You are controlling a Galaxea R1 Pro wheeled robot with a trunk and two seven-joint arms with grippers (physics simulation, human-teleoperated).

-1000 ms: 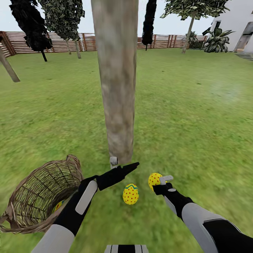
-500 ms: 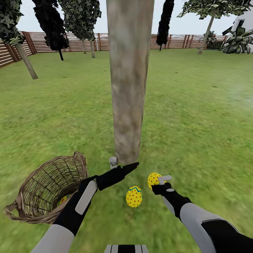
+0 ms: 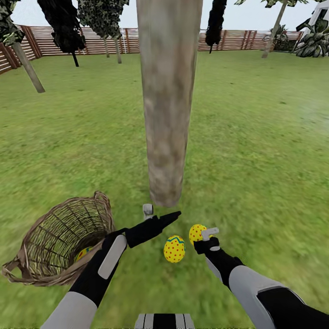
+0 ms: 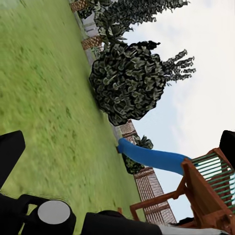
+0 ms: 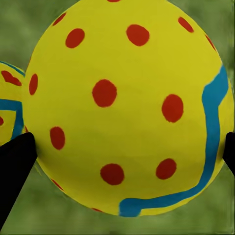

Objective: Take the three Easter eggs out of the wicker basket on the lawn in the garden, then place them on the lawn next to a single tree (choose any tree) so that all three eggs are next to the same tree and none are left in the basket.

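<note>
The thick grey-brown tree (image 3: 167, 114) stands straight ahead on the lawn (image 3: 256, 151). One yellow Easter egg (image 3: 174, 249) lies on the grass near its foot. Just right of it my right gripper (image 3: 201, 235) is shut on a second egg (image 3: 197, 232); in the right wrist view this egg (image 5: 127, 107) sits between the black fingertips (image 5: 14, 166), with the lying egg (image 5: 9, 110) at the picture's edge. The third egg (image 3: 83, 252) lies inside the wicker basket (image 3: 55, 237), tipped at lower left. My left gripper (image 3: 157, 215) hangs open between basket and trunk, holding nothing.
A brown slatted fence (image 3: 96, 41) closes the garden at the back, with thin leaning trees (image 3: 27, 68) and dark narrow trees (image 3: 64, 32) before it. The left wrist view looks over grass to a bushy tree (image 4: 129, 83), a blue slide (image 4: 152, 159) and a wooden playset (image 4: 196, 196).
The whole picture has shifted, so the camera moved: trunk and basket now sit further right and higher. Both arms keep their pose, and the right gripper still holds its egg.
</note>
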